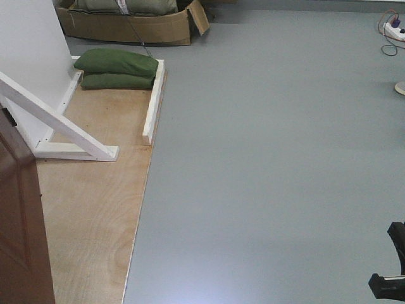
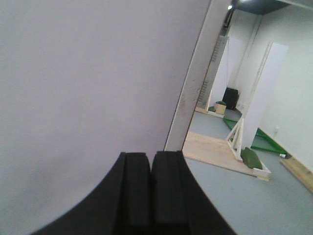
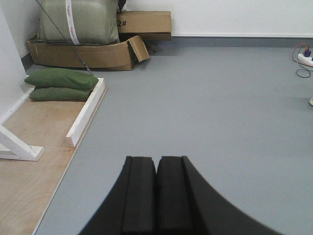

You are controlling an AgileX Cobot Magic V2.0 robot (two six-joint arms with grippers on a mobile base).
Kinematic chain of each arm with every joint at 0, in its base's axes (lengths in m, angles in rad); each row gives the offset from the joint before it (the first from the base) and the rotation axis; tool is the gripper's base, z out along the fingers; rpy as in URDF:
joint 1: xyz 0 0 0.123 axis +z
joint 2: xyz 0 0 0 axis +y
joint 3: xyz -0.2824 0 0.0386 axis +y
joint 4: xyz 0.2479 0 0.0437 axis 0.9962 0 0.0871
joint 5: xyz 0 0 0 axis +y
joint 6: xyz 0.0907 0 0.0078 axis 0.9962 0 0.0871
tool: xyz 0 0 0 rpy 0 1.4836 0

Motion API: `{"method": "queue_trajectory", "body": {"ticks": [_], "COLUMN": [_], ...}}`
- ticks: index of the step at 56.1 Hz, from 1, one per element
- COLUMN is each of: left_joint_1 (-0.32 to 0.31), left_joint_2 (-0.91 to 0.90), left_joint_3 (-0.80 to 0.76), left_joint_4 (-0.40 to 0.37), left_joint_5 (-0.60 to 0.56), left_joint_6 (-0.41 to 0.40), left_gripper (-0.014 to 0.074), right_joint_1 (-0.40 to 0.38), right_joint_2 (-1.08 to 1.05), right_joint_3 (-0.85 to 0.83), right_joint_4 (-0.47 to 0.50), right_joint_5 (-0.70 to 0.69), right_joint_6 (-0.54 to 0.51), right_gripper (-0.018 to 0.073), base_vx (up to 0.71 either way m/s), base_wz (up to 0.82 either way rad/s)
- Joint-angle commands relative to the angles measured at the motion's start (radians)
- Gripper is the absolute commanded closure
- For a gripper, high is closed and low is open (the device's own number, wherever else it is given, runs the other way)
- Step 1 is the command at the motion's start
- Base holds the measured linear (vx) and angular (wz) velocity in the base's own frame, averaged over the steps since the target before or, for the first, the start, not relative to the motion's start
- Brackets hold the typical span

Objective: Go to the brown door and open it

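Observation:
The brown door [image 1: 19,215] shows as a dark wooden panel at the lower left edge of the front view, standing on a plywood floor sheet [image 1: 95,209]. Its handle is out of view. My left gripper [image 2: 150,157] is shut and empty, close in front of a pale wall panel [image 2: 88,78] beside a white frame post [image 2: 195,83]. My right gripper [image 3: 156,160] is shut and empty, held above the grey floor [image 3: 210,107]. A black part of the right arm [image 1: 392,266] shows at the front view's lower right corner.
A white wooden brace [image 1: 57,126] and white rail [image 1: 154,101] stand on the plywood. Two green sandbags [image 1: 117,66] lie at its far end. A cardboard box [image 1: 126,25] sits behind. A power strip with cables [image 1: 392,28] lies at far right.

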Motion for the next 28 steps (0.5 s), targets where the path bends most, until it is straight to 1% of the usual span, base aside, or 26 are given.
{"method": "queue_trajectory", "body": {"ticks": [1, 3, 6, 13, 17, 21, 25, 28], "left_joint_1": [0.000, 0.000, 0.000, 0.000, 0.007, 0.037, 0.086, 0.106], "left_joint_2": [0.046, 0.061, 0.077, 0.103, 0.116, 0.134, 0.153, 0.162], "left_joint_3": [-0.016, -0.016, -0.016, -0.016, -0.016, -0.016, -0.016, -0.016], "left_joint_4": [0.121, 0.152, 0.177, 0.203, 0.206, 0.199, 0.197, 0.197], "left_joint_5": [-0.016, -0.016, -0.016, -0.016, -0.016, -0.016, -0.016, -0.016], "left_joint_6": [0.025, 0.032, 0.045, 0.086, 0.095, 0.095, 0.093, 0.090], "left_gripper": [0.0583, 0.0583, 0.0583, 0.0582, 0.0582, 0.0581, 0.0580, 0.0580], "right_joint_1": [-0.001, -0.001, -0.001, -0.001, -0.001, -0.001, -0.001, -0.001], "right_joint_2": [-0.006, -0.006, -0.006, -0.006, -0.006, -0.006, -0.006, -0.006], "right_joint_3": [0.004, 0.004, 0.004, 0.004, 0.004, 0.004, 0.004, 0.004], "right_joint_4": [-0.003, -0.003, -0.003, -0.003, -0.003, -0.003, -0.003, -0.003], "right_joint_5": [-0.076, -0.076, -0.076, -0.076, -0.076, -0.076, -0.076, -0.076], "right_joint_6": [-0.006, -0.006, -0.006, -0.006, -0.006, -0.006, -0.006, -0.006], "right_gripper": [0.0559, 0.0559, 0.0559, 0.0559, 0.0559, 0.0559, 0.0559, 0.0559], "base_vx": [0.00, 0.00, 0.00, 0.00, 0.00, 0.00, 0.00, 0.00], "base_wz": [0.00, 0.00, 0.00, 0.00, 0.00, 0.00, 0.00, 0.00]}}
